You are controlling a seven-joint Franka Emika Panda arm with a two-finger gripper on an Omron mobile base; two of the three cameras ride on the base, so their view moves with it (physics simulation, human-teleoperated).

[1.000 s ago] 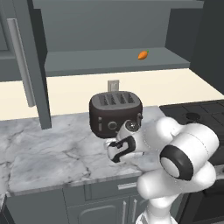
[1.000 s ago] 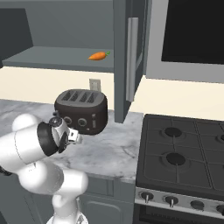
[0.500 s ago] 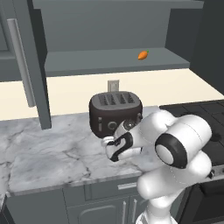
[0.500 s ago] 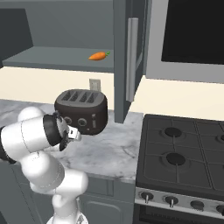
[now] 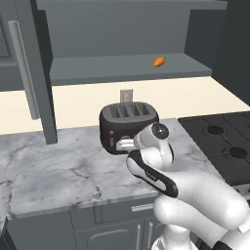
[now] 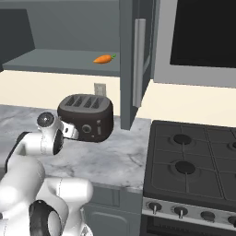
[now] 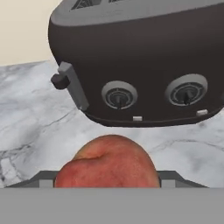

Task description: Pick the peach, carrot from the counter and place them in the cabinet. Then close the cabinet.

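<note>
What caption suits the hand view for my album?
A peach sits close before the camera, with the dark toaster behind it on the marble counter.

Peach (image 7: 107, 164) between the jaws: red, mottled with yellow-orange streaks. Toaster (image 7: 140, 57) ahead of jaws: dark brown-black, grey dials and lever. Bench (image 5: 58, 166): grey-white veined marble. Carrot (image 5: 159, 61): bright orange, green top. Cabinet (image 5: 117, 44): dark grey.

Arm folded low, end effector (image 7: 107, 186) clamped on load

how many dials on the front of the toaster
2. On the toaster front in the hand view, the left dial sits near the lever, the right dial toward the far end. Other faces are hidden.
</note>
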